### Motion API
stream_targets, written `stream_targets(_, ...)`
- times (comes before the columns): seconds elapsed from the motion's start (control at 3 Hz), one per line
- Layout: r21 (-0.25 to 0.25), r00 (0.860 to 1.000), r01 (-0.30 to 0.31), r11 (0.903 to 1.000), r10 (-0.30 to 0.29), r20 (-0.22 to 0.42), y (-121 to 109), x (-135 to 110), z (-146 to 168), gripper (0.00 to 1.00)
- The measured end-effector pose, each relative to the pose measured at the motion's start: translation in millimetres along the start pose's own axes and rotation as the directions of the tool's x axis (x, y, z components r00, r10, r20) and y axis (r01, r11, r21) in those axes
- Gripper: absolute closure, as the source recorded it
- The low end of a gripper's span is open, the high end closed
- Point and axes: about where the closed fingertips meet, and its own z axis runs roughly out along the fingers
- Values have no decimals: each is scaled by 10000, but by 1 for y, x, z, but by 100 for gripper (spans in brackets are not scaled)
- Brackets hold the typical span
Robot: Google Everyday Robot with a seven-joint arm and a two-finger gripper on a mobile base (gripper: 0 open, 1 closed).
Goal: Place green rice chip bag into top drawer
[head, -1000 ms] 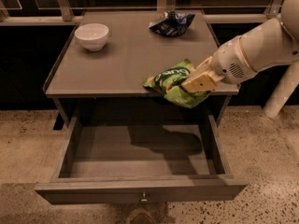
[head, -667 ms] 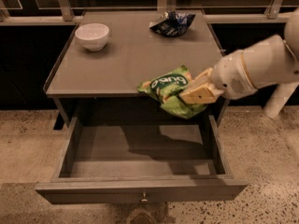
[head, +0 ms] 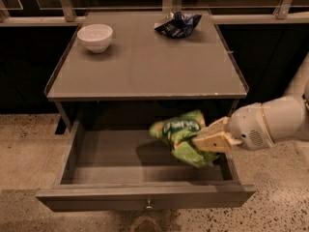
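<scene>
The gripper hung over the right part of the open top drawer, its tan fingers pinched on the green rice chip bag. The bag was held inside the drawer's outline, above its floor, close to the drawer's right wall and under the tabletop's front edge. Its long axis ran on a slant, from the upper end toward the drawer's middle down to the crumpled lower end by the right wall; the logo face was turned upward and forward. The drawer's small knob sat mid-front. Behind and above the drawer, the tabletop carried a white bowl and a dark snack bag.
</scene>
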Motion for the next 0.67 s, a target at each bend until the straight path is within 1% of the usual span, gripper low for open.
stream_targets(0.33,-203,9987,-459,9987,464,220,-9,25,10,100)
stream_targets(0.67,-458,9958,-854,9953,867,287,-42,48,32,100)
